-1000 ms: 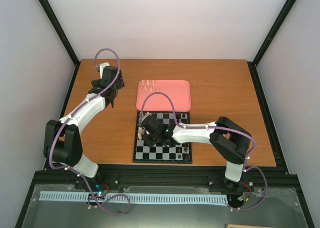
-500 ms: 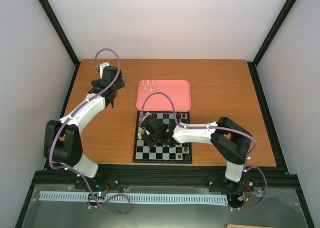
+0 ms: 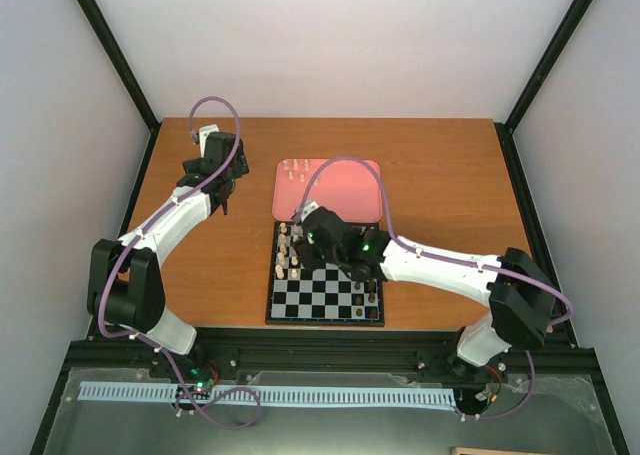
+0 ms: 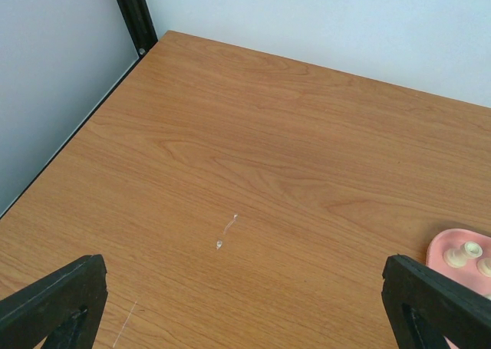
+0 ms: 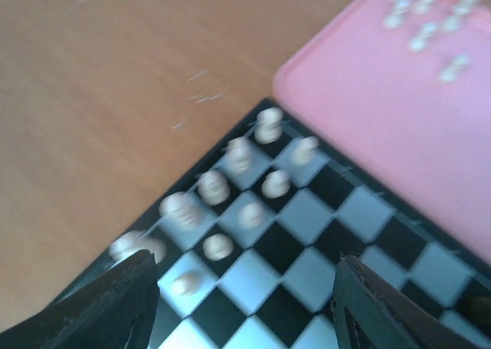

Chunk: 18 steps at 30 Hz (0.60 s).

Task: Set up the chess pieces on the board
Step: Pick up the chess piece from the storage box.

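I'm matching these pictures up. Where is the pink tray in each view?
Top external: tray at centre, just beyond the board.
Left wrist: tray in the bottom right corner, cut off by the edge.
Right wrist: tray at upper right, beside the board.
Shared landmark: cream pieces lying on the tray.

- No lettering, number, brand or sign can be read in any of the three views.
- Overhead view: a small white tag (image 3: pixel 206 132) on the wrist of the white-and-black left arm (image 3: pixel 170 220) is perhaps a label, but it is too small to read.
- Right wrist view: the small square black-and-white chessboard (image 5: pixel 307 211) is blurred, and no marks can be made out on its dark border.
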{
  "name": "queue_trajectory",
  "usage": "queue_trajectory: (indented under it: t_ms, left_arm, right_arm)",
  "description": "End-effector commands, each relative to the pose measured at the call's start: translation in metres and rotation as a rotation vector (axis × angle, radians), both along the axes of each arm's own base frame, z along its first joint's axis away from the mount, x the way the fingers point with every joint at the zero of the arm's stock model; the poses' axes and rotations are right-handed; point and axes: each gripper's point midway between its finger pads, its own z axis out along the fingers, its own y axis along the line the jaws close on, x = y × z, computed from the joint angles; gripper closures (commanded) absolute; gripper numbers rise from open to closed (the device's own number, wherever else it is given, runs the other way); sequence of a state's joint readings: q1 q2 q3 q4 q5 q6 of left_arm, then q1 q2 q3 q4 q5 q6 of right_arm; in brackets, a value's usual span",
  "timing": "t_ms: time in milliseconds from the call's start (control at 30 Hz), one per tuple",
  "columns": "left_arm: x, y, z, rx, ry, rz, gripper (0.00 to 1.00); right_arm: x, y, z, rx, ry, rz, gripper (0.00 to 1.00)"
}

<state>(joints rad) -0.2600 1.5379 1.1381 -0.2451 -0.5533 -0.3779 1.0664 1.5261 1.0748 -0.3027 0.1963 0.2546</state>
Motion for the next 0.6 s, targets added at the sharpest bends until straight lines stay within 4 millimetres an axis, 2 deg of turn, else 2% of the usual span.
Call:
queue_trajectory:
  t_ms: [0, 167, 200, 300, 400, 567]
  left_arm:
    - [0.002, -0.003, 0.021, -0.004, -0.043, -0.013, 0.00]
    - [0.002, -0.003, 0.021, -0.003, -0.043, -0.012, 0.00]
    - [0.002, -0.003, 0.021, -0.004, -0.043, -0.012, 0.00]
    - [0.003, -0.003, 0.019, -0.004, -0.039, -0.012, 0.00]
    - [0.003, -0.002, 0.019, 0.003, -0.038, -0.006, 0.00]
    - [0.002, 0.000, 0.020, 0.015, -0.038, 0.006, 0.00]
  right_arm:
    - [0.061, -0.028, 0.015, -0.052, -0.087, -0.169, 0.35]
    - [0.136, -0.043, 0.027, 0.001, -0.111, -0.254, 0.34]
    - [0.152, -0.044, 0.033, 0.020, -0.118, -0.263, 0.35]
    - [0.194, -0.042, 0.034, 0.019, -0.140, -0.288, 0.36]
    - [0.229, -0.032, 0.031, 0.017, -0.147, -0.265, 0.36]
    - [0.277, -0.013, 0.006, 0.023, -0.115, -0.218, 0.38]
